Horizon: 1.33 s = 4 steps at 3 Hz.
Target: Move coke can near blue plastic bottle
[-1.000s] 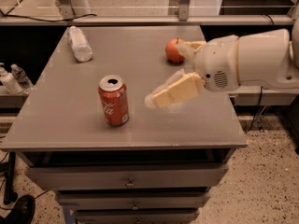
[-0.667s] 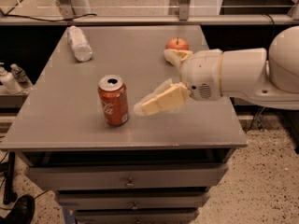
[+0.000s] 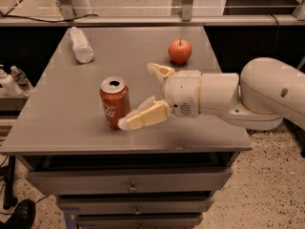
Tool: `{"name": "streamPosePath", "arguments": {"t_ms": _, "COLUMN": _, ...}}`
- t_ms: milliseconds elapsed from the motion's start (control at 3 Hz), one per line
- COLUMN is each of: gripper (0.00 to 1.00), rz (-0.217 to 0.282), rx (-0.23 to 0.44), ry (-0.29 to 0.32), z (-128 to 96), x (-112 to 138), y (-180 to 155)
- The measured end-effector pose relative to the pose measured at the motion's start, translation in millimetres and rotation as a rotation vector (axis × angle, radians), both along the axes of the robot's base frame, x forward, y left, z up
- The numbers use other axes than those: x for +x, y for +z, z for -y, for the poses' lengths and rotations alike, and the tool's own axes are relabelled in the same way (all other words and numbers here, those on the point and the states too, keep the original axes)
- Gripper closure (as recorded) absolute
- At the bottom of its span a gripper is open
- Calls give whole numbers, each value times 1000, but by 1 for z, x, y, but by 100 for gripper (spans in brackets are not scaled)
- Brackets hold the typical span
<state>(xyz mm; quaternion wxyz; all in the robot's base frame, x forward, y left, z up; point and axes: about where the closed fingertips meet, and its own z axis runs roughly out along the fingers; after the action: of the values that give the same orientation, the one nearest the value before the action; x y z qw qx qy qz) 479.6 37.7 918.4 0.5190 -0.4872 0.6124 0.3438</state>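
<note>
The coke can (image 3: 114,102) stands upright on the grey table (image 3: 57,123), near its front left. The blue plastic bottle (image 3: 80,45) lies on its side at the far left of the table, well behind the can. My gripper (image 3: 138,97) reaches in from the right and is open, just right of the can. Its near fingertip (image 3: 127,123) is beside the can's base, close to touching. Its far fingertip (image 3: 153,68) is behind and to the right of the can. The can is not between the fingers.
An orange-red apple (image 3: 180,51) sits at the back right of the table, just behind my wrist. Small bottles (image 3: 14,80) stand on a lower shelf left of the table. Drawers (image 3: 131,185) run below the front edge.
My gripper has moved left toward the can, from well right of it to right beside it. The can, bottle and apple have not moved.
</note>
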Motion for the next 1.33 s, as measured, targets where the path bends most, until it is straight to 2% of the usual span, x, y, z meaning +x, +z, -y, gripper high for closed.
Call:
{"name": "streamPosePath", "arguments": {"t_ms": 667, "gripper": 0, "rz": 12, "rx": 98, "ry": 28, "z": -38, "x": 12, "y": -9}}
{"name": "streamPosePath", "arguments": {"t_ms": 1333, "gripper": 0, "rz": -4, "rx": 181, "ry": 59, "z": -74, "x": 6, "y": -17}}
